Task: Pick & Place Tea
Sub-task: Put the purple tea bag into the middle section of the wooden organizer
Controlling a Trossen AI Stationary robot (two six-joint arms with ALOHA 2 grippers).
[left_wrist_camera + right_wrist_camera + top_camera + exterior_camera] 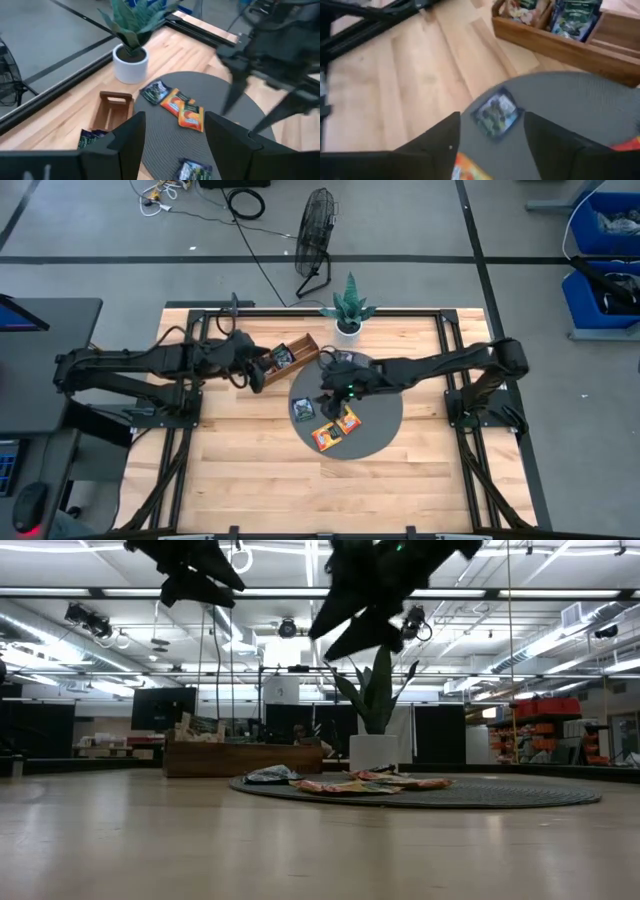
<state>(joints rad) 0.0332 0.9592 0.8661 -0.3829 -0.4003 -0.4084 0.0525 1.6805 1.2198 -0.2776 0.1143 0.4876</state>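
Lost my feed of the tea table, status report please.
Left claw open over wooden tray, empty. Right claw open above dark sachet on grey mat, empty. Orange sachets on mat. Nothing blocking.

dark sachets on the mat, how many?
2. One dark sachet lies on the mat's left side, another at its edge near the plant. The right arm covers part of the mat, so more may be hidden.

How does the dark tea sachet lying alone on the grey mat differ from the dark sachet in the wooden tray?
The dark sachet on the mat lies flat and loose on the grey mat; the dark sachet in the tray stands leaning inside a compartment of the wooden tray. The first shows whole, the second partly hidden by the wall. Both are dark printed packets.
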